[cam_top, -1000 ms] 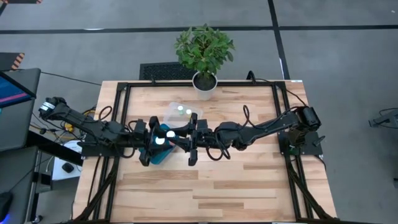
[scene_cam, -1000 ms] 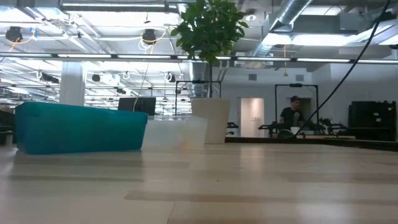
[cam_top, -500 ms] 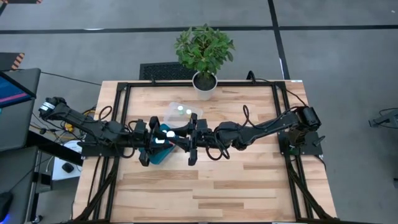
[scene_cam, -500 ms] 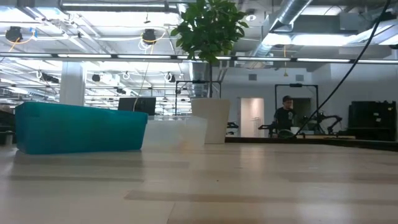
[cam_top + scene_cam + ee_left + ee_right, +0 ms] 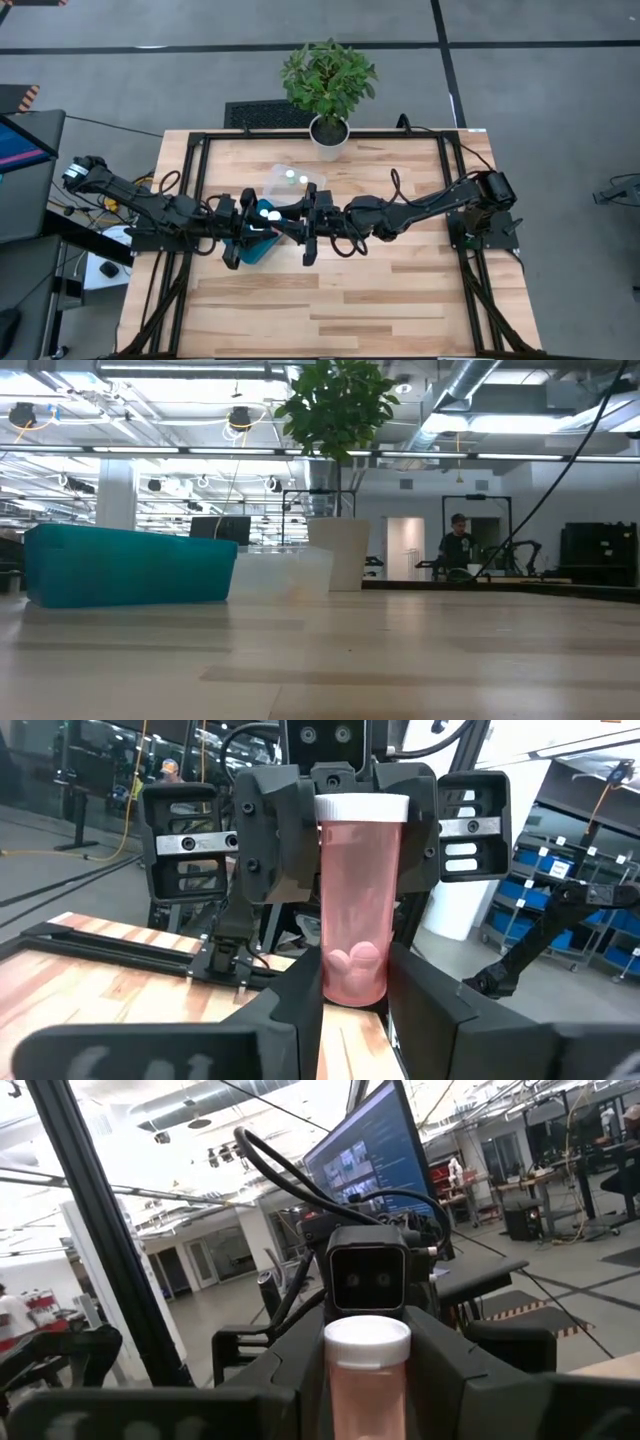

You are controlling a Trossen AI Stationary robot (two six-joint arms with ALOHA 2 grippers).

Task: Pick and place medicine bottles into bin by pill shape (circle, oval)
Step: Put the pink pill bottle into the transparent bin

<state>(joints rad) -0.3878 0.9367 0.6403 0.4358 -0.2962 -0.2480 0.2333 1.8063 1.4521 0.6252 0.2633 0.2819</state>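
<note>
One medicine bottle point(image 5: 360, 890), with a translucent pink body, a white cap and round pills at its bottom, stands upright in the air between my two grippers. In the high view its cap point(image 5: 266, 213) is over the teal bin point(image 5: 255, 248). My left gripper point(image 5: 355, 1010) is shut on its lower part. My right gripper point(image 5: 367, 1390) faces it and is shut on the upper part. Two more white-capped bottles point(image 5: 297, 179) lie in the clear bin point(image 5: 280, 185). My left gripper pinches the bottle's lower body point(image 5: 352, 975), beside the pills, between its two fingers. It reaches in level from the table's left. The bottle stands upright, cap up, lifted clear above the teal bin. My right gripper pinches the bottle's upper body just under the white cap point(image 5: 365, 1380) between its two fingers. It reaches in level from the table's right, opposite the left gripper. The bottle is upright in this hold, clear of the bin.
The teal bin point(image 5: 130, 565) and the clear bin point(image 5: 285, 575) stand side by side left of the table's middle. A white plant pot point(image 5: 328, 135) stands at the far edge. Bare wood lies along the near half of the table point(image 5: 330, 310).
My left gripper has shut on the lower part of the bottle, which my right gripper holds still. The bottle has stayed upright over the teal bin.
</note>
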